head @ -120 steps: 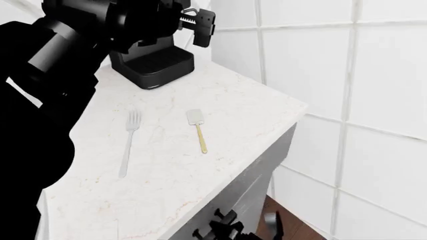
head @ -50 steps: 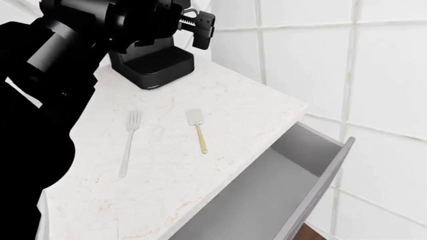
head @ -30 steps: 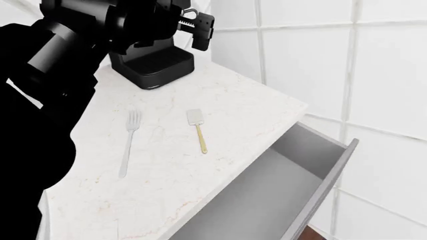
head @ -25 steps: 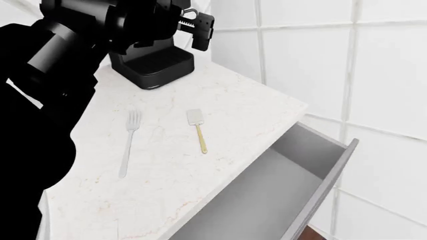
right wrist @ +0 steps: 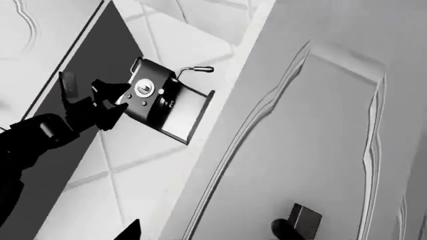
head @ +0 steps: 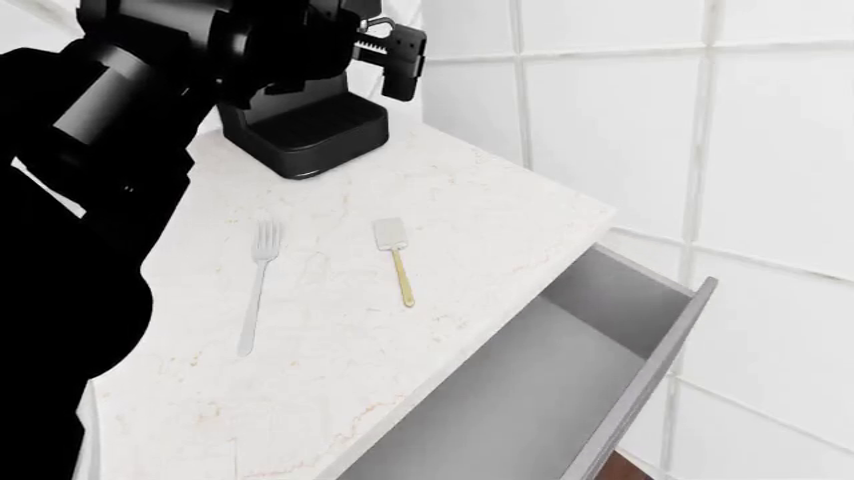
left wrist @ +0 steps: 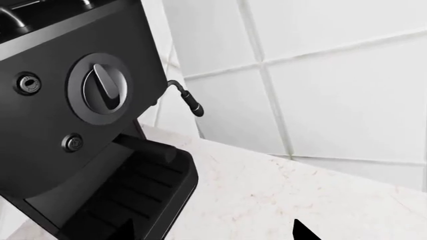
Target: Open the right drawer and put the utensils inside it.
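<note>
- Drawer is seen pulled out from under the counter edge at the near right in the head view; smooth grey inside, nothing seen in the visible part. Its front panel is viewed edge-on.
- In the right wrist view the drawer front is shown close up: light grey, raised scroll moulding, one black handle knob at the frame edge.
- Right gripper: only two dark fingertip points are visible at the frame edge, apart, with nothing seen between them; jaws read as parted. It is not visible in the head view.
- Counter: white marble-look top carrying both utensils, neither in the drawer.
- Fork: slim, silvery-white, four tines. Laid flat, long axis running near-to-far, tines pointed away toward the coffee machine, handle toward the robot.
- Spatula: shorter, whitish square head, thin yellow-gold handle. Laid flat just right of the fork, apart from it, roughly parallel; head at the far end, handle angled slightly toward the drawer side.
- Left gripper is held raised over the coffee machine, well apart from the utensils; open or closed cannot be told.
- Left wrist view: black coffee machine with a round dial, white wall tiles behind.
</note>
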